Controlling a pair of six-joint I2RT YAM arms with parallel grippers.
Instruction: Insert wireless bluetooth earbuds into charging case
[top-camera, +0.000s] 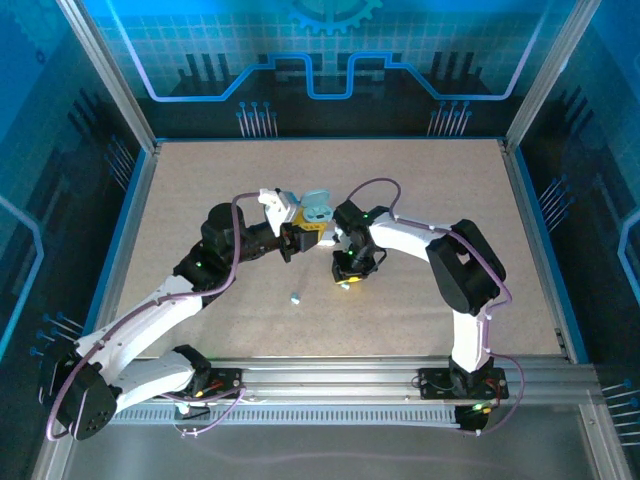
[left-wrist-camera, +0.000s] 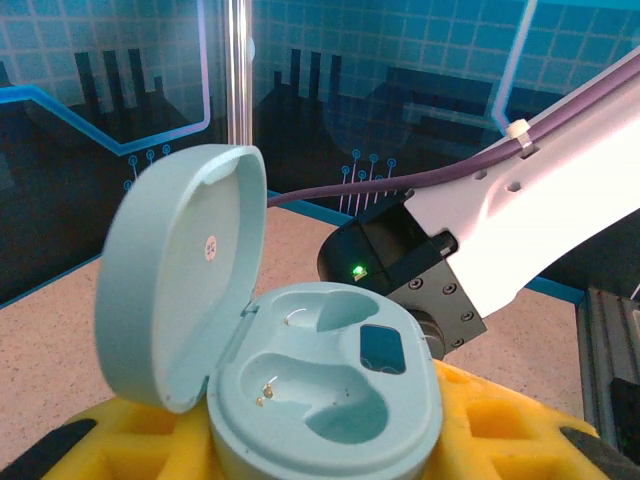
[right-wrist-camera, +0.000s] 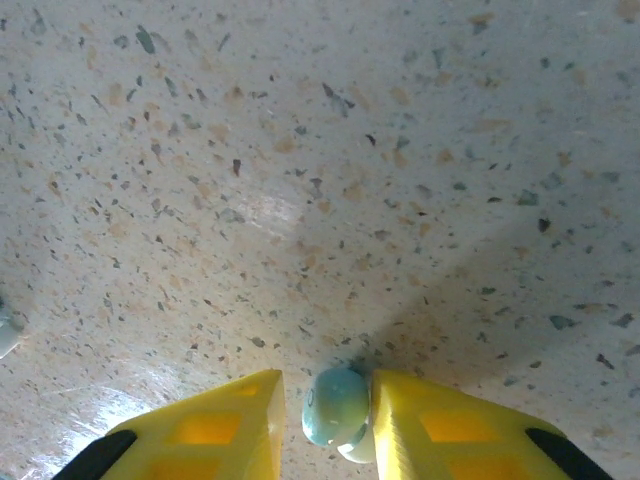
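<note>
Yellow fingers (right-wrist-camera: 450, 430) of the right gripper (right-wrist-camera: 328, 400) stand narrow around a light-blue earbud (right-wrist-camera: 335, 405) on the speckled beige table (right-wrist-camera: 300, 150), one pad touching it and the other a sliver off, so whether it is pinched I cannot tell. The left gripper (top-camera: 310, 232) clamps the open charging case (left-wrist-camera: 320, 400). Both its wells (left-wrist-camera: 330, 405) are empty and a second earbud (top-camera: 295, 297) lies loose nearby, so I judge neither is seated yet; blue circuit-patterned walls (top-camera: 330, 60) enclose the table.

1. Charging case (left-wrist-camera: 320, 400): pale blue plastic, smooth, satin-matt.
2. Earbud (right-wrist-camera: 335, 408), at six o'clock in the right wrist view: glossy pale blue plastic.
3. Table (right-wrist-camera: 320, 150): speckled, smooth, with a faint sheen.
4. Right gripper (right-wrist-camera: 327, 390): matt yellow plastic.
</note>
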